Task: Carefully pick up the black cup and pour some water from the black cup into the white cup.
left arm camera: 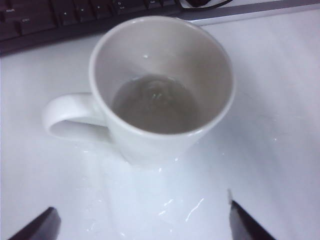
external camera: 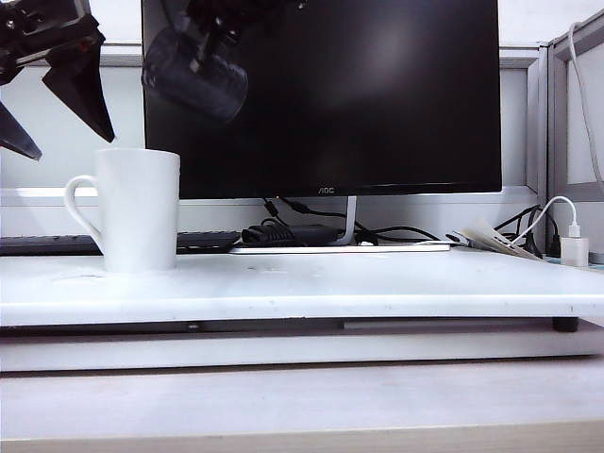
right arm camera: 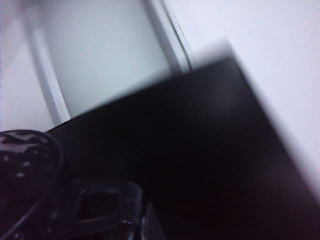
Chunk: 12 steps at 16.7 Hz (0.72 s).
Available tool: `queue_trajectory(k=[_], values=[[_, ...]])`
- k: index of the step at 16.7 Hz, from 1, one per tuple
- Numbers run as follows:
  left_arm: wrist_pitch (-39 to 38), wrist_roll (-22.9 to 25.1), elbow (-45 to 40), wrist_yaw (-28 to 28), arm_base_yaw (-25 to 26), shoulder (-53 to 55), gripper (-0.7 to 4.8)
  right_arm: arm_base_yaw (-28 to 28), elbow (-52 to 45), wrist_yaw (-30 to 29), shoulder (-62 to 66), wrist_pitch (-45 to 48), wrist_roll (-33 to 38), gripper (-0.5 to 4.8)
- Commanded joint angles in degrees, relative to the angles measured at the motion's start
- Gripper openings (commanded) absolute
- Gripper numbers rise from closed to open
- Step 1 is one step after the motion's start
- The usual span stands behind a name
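At the far left of the exterior view the left gripper [external camera: 57, 118] is seen hanging above the table, its jaws spread wide and empty; in the left wrist view the two dark fingertips [left arm camera: 35, 227] are well apart, short of the mug. Just to its right the tall white ceramic cup [external camera: 140, 209] with a loop handle is set upright on the white table [external camera: 377, 288]; a shallow pool of clear water [left arm camera: 155, 102] lies in its bottom, and wet glints are spread on the table just beside it. Above and to the right of the white cup, the short black faceted cup [external camera: 195, 74] is held tilted before the dark monitor [external camera: 377, 94] by the right gripper [right arm camera: 87, 212], whose jaws appear clamped on it, though that view is blurred.
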Motion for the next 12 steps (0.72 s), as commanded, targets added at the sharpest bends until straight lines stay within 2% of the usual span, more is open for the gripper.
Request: queue_trajectory(k=[1, 2, 4, 5, 7, 9, 12], values=[[2.1, -0.1, 0.1, 0.4, 0.1, -0.3, 4.79, -0.7, 0.3, 5.3, -2.7, -0.3, 23.4, -0.05], [2.7, -0.2, 0.1, 0.5, 0.0, -0.5, 4.79, -1.0, 0.3, 5.7, -3.7, -1.2, 28.5, -0.05], [4.7, -2.6, 0.1, 2.4, 0.0, -1.9, 4.79, -3.0, 0.3, 6.9, -8.9, -7.6, 43.3, -0.05], [6.2, -3.2, 0.1, 5.4, 0.1, -3.7, 4.79, -5.2, 0.1, 7.1, -13.7, -12.0, 51.0, -0.06], [8.2, -5.2, 0.1, 7.3, 0.0, -6.6, 4.79, -8.0, -0.1, 7.2, -21.4, -17.1, 52.6, -0.06], [7.0, -6.0, 0.1, 8.9, 0.0, -9.9, 4.79, -10.2, -2.6, 7.3, -29.0, -22.6, 52.6, -0.06], [4.5, -6.2, 0.1, 11.0, 0.0, -14.8, 4.79, -11.1, -16.0, 8.9, -42.4, -26.9, 52.9, -0.05]])
